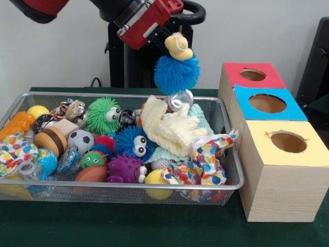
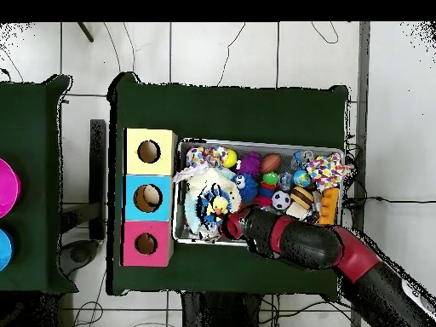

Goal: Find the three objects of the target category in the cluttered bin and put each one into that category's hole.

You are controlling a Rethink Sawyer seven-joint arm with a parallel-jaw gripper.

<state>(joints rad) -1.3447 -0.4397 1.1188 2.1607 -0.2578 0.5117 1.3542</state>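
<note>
The end effector (image 1: 174, 37) was clenched on a yellow duck-like toy (image 1: 178, 46) from which a fuzzy blue puffer ball (image 1: 176, 73) hung, both lifted above the bin's (image 1: 123, 186) far rim. The bin was a shallow silver mesh basket heaped with spiky balls, a small soccer ball (image 1: 80, 140), a cream knitted cloth (image 1: 167, 128) and dotted wrapping. To the side stood three pale wooden boxes in a row; the red-topped one (image 1: 252, 75) was farthest from the camera, and its round hole (image 1: 252, 75) lay open and unobstructed. Open air separated the dangling toy from that box. The overhead view showed green worktop (image 2: 230, 111) bare around bin and boxes, with the red box (image 2: 146, 243) nearest the robot's base; the front view alone showed the toy's height.
</note>
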